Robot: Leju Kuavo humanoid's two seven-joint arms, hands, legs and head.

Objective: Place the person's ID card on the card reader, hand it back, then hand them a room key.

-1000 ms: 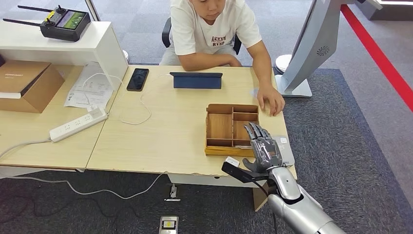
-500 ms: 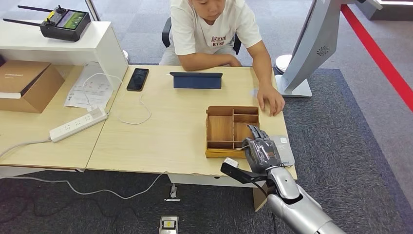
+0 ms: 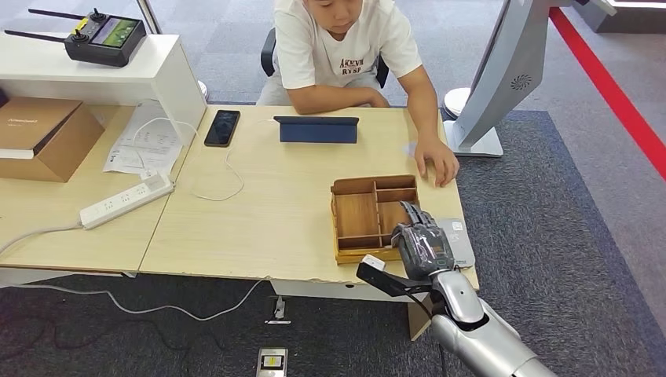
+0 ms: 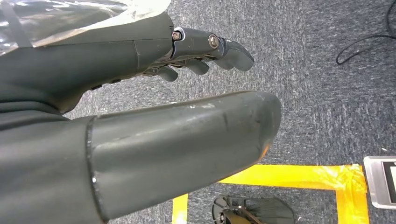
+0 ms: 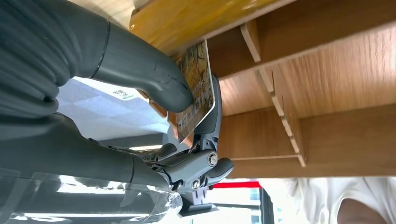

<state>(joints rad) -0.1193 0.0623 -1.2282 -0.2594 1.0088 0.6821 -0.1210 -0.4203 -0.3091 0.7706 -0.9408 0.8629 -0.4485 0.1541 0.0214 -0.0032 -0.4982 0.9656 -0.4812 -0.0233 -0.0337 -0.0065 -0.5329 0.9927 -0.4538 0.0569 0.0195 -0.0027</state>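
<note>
Head view frames are taken up mostly by a light wooden table (image 3: 259, 212), behind whose far edge a person (image 3: 345, 47) in a white shirt is seated, one hand (image 3: 437, 163) laid flat near the far right corner. A white stand (image 3: 503, 71) is seen on the carpet just off the table's right edge. Against the far edge a dark blue tablet (image 3: 316, 129) is lying, with a black phone (image 3: 222, 127) to its left. On the neighbouring desk at the left a cardboard box (image 3: 43, 135) and a white power strip (image 3: 126, 200) are placed. Near the table's front right corner a wooden compartment tray (image 3: 363, 216) is seen, tilted so that its sides are no longer square with the table edges. Between the tray and the right edge a grey card reader (image 3: 459, 239) is lying flat. The right hand (image 3: 422, 243) is reached over the tray's near right part, just beside the reader. From the right wrist view, a patterned card (image 5: 195, 88) is seen clamped between the thick thumb and the darker fingers (image 5: 205, 163), at the tray's (image 5: 327, 70) wall by its dividers. Whether it is the ID card or a room key cannot be told. The left hand (image 4: 140, 107) is hung over grey carpet and yellow floor tape (image 4: 299, 179), nothing held, its fingers held loosely apart.
</note>
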